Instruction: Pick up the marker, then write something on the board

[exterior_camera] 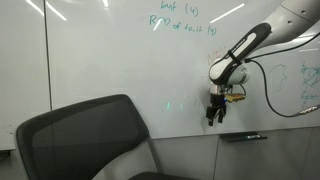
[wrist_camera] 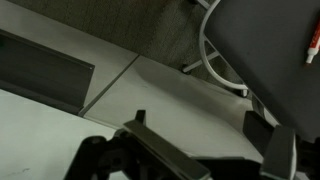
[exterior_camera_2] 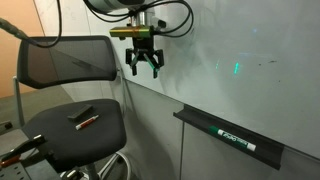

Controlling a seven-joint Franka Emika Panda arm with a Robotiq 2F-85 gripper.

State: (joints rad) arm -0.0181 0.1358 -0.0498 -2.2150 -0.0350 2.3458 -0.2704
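Observation:
The white board fills the wall and carries green handwriting near its top; it also shows in an exterior view with a small green mark. My gripper hangs open and empty, fingers pointing down, close in front of the board, also seen in an exterior view. A white marker-like object with red on it lies on the chair seat below and to one side of the gripper. In the wrist view the two fingers are spread with nothing between them, and a red tip shows at the right edge.
A black mesh office chair stands close to the board, beside the gripper, and fills the foreground in an exterior view. A dark ledge tray on the board holds a white and green marker; it also shows in an exterior view and the wrist view.

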